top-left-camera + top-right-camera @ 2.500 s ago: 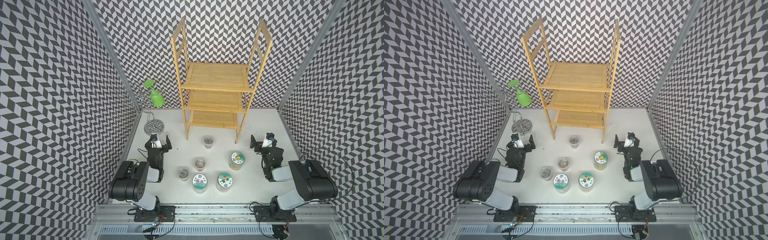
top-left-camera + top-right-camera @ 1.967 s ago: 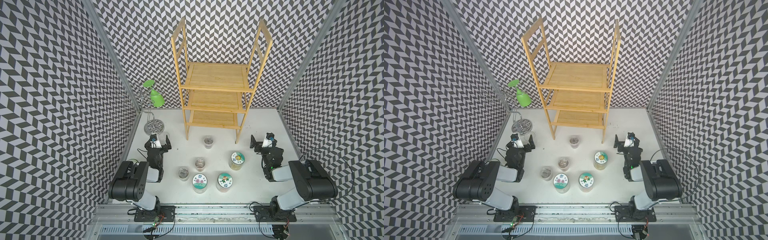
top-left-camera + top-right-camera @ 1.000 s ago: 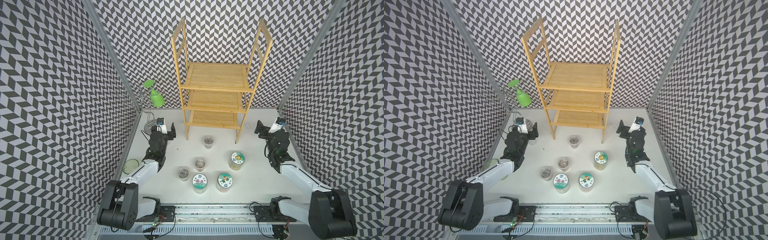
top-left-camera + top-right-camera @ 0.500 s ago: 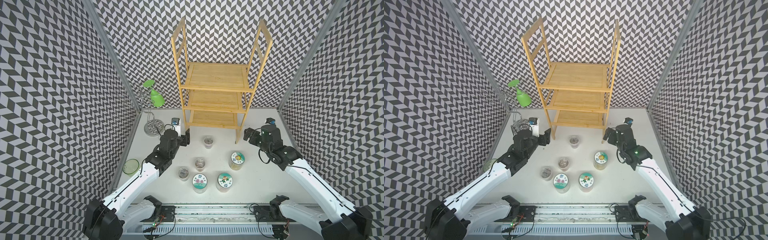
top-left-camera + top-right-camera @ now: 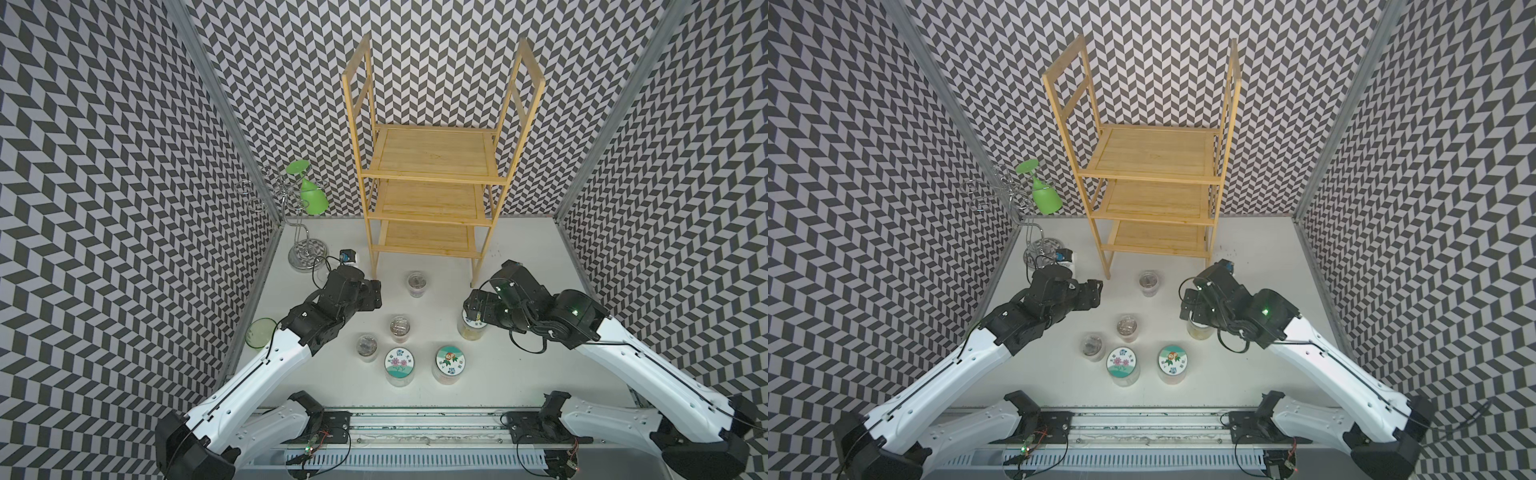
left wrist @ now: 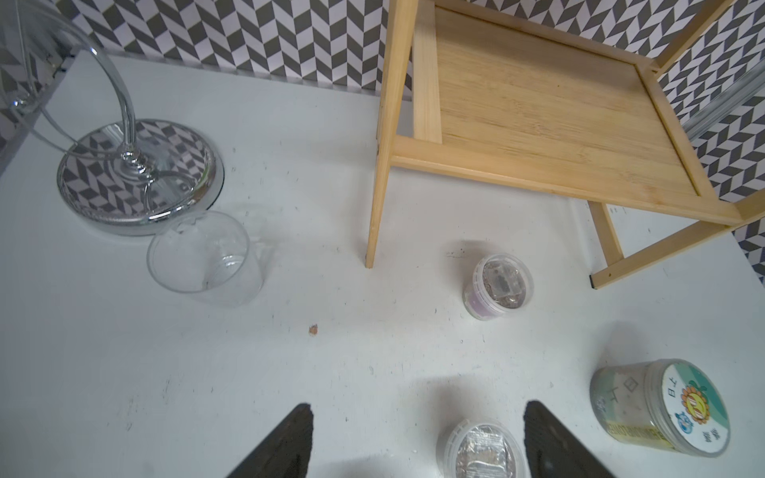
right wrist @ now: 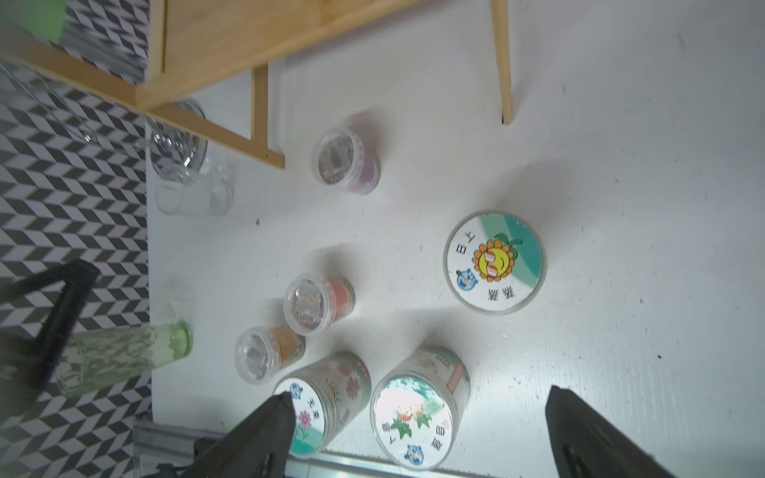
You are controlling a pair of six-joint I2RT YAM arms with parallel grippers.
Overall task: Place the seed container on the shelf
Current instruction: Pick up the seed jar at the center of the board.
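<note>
The bamboo shelf (image 5: 432, 166) (image 5: 1154, 158) stands at the back, all three tiers bare. In front of it stand three printed-lid seed jars and three small clear-lidded seed cups. My right gripper (image 5: 473, 305) (image 5: 1187, 303) hovers open over the sunflower-lid jar (image 5: 471, 330) (image 7: 494, 260). In the right wrist view its jaws (image 7: 420, 393) frame the peach-lid jar (image 7: 414, 407). My left gripper (image 5: 374, 293) (image 6: 418, 418) is open above the table, a foil-topped cup (image 6: 482, 449) showing by one finger. Neither holds anything.
A flower-lid jar (image 5: 400, 363) and small cups (image 5: 400, 326) (image 5: 367, 345) (image 5: 416, 282) cluster mid-table. A chrome wire stand (image 5: 305, 253) with a hanging green glass (image 5: 311, 199) fills the back left corner, a clear tumbler (image 6: 205, 256) beside its base. A green-rimmed glass (image 5: 259, 332) sits at the left edge.
Both arms have unfolded from rest and reached to the middle: the left toward the small cups, the right over the sunflower-lid jar. No container has moved.
</note>
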